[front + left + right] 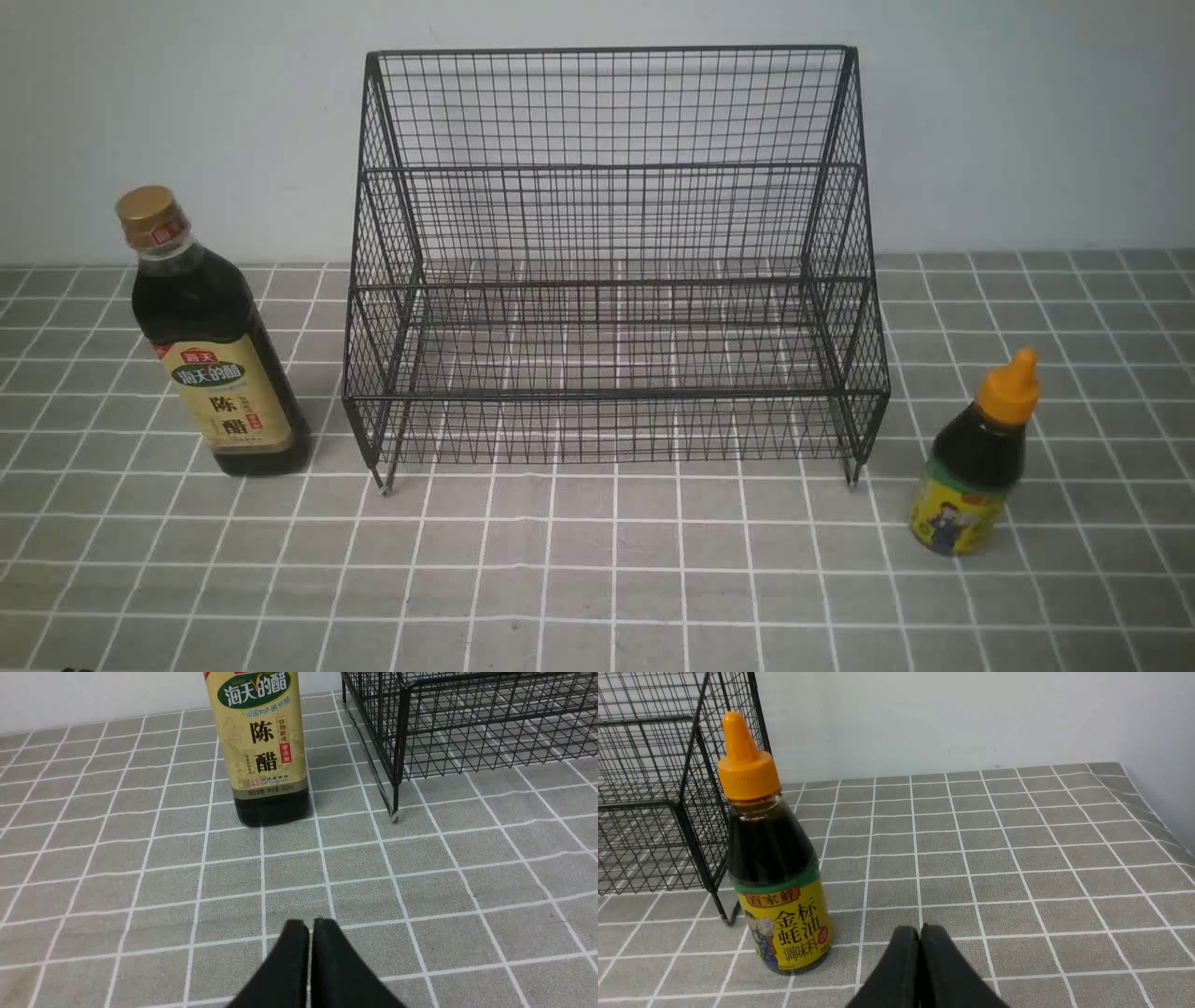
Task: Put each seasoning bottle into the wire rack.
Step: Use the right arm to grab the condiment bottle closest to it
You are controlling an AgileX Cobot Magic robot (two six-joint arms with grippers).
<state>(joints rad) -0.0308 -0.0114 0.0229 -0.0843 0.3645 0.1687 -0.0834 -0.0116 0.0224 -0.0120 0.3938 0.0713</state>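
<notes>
Waiting closed and without a load, the left end effector (310,933) and the right end effector (920,940) sit nearest, each with its fingertips drawn together over the gridded surface (579,597). Neither touches a bottle.

Farther out, the short bottle with the orange nozzle cap (967,476) stands upright to the right of the rack, just beside its front foot, its yellow label in plain sight. A little deeper, the tall gold-capped bottle (222,364) stands upright to the left of the rack, near its side and apart from it.

Between them rises the black wire rack (616,396), stepped and sloping at the sides, with no bottle inside. The pale wall (1027,121) is behind it.

The task looks to be at its very start: both bottles have yet to be grasped. The next move calls for spreading one pair of fingertips, probably reaching with the arm on that bottle's own side, gripping the body squarely, then lifting it high enough to pass over the front rail before lowering.
</notes>
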